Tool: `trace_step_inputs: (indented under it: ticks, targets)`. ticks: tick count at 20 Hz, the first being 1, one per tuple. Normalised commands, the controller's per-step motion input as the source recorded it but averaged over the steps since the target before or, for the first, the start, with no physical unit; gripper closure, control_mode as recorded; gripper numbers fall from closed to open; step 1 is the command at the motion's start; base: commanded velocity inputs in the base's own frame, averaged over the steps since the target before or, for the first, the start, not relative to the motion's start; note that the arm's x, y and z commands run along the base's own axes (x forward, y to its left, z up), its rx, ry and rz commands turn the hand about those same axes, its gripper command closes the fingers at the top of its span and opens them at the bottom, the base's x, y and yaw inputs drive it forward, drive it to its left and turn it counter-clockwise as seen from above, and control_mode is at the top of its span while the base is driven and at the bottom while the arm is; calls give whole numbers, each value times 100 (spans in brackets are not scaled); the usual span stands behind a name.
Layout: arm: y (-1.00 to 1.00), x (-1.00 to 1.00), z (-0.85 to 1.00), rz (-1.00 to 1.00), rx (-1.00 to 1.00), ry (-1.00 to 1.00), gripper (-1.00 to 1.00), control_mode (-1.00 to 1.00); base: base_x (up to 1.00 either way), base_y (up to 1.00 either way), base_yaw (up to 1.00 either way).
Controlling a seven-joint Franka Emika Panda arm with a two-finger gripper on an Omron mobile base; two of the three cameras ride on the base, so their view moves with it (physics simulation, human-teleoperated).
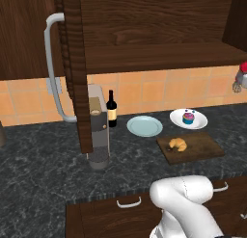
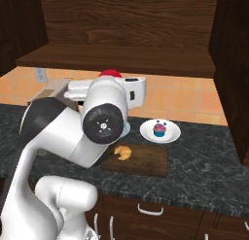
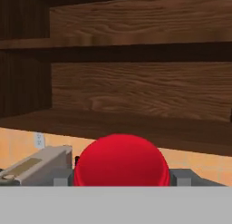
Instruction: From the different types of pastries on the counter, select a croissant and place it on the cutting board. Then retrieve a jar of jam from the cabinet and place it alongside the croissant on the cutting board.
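— Left base view first: how far along are we?

— The croissant (image 1: 178, 144) already lies on the cutting board (image 1: 202, 150), so the first half looks done. The cupcake (image 1: 188, 118) sits on its white plate (image 1: 198, 122) behind the board, apart from it. The cabinet (image 1: 159, 49) door stands open, its shelf bare. At the right edge I catch the jar of jam (image 1: 242, 74), up in the air by the shelf's end.

— And the right base view?

— My arm covers much of it, but the jar's red lid (image 2: 110, 74) peeks over my wrist, well above the counter (image 2: 204, 171). The board has room beside the croissant.

— The hand view?

— The lid bulges big and red right in front of me, with the cabinet shelves beyond. I judge my gripper (image 3: 121, 180) is pinching the jar, though I can't see my fingertips properly. What's left: lower it onto the board next to the croissant.
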Motion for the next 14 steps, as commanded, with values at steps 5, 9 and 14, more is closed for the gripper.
trace_step_inputs:
  ticks: [5, 9, 14]
  targets:
    - [45, -39, -64, 24, -15, 1, 100, -100, 0, 0, 0]
    - [71, -6, -56, 13, -16, 12, 100, -100, 0, 0, 0]
    - [48, 0, -53, 9, -10, 9, 100, -100, 0, 0, 0]
